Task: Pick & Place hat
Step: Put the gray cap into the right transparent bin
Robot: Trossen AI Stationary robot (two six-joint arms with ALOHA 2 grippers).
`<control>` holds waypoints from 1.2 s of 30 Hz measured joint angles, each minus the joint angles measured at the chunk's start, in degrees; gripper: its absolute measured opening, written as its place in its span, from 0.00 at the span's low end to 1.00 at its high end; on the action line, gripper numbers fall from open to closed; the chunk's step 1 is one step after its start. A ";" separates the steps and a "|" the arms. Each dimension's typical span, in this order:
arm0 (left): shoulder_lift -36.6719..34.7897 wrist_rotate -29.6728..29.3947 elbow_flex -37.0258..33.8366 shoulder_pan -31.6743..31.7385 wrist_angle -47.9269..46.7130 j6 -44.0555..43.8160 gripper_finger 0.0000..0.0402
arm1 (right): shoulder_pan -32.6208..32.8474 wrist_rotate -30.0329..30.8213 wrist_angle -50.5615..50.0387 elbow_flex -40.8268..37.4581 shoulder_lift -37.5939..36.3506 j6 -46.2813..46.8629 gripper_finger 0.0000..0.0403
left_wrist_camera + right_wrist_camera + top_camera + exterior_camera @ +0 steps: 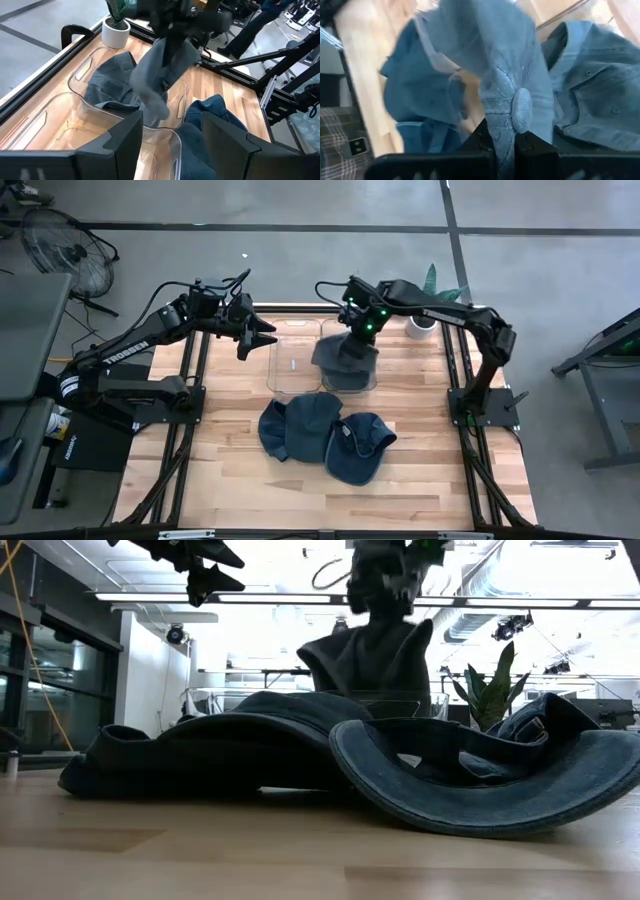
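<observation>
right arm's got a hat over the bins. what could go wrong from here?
1. The right pincer pinches only the crown of the grey hat, which hangs loose; it may slip out.
2. The right clear bin already holds a hat; the drop may drape over the rim.
3. The left pincer hovers open over the left clear bin, close enough to crowd.

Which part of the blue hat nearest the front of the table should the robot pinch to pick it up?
Probably the brim. The front blue hat lies tipped on the table, and in the low view its brim edge curls up off the wood. Coming straight down from above, the jaws could close across that raised rim, one jaw inside the hat and one outside.
</observation>
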 joint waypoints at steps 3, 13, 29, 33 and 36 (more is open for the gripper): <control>0.00 -0.02 0.00 0.00 -0.06 0.00 0.50 | -1.15 3.07 0.44 0.00 2.43 -1.52 0.00; -0.01 0.00 0.00 0.00 -1.01 0.43 0.50 | -4.32 18.08 2.63 -0.02 6.20 -6.69 0.00; -0.02 0.02 0.00 -0.02 -1.03 0.66 0.50 | -2.75 18.14 2.80 -0.02 12.73 -11.38 0.00; -0.01 0.02 0.00 -0.02 -1.05 0.66 0.50 | -2.36 17.39 2.55 -0.02 13.74 -11.52 0.00; -0.02 0.02 0.00 -0.02 -1.05 0.66 0.50 | -1.99 17.43 2.32 -0.02 13.80 -12.15 0.00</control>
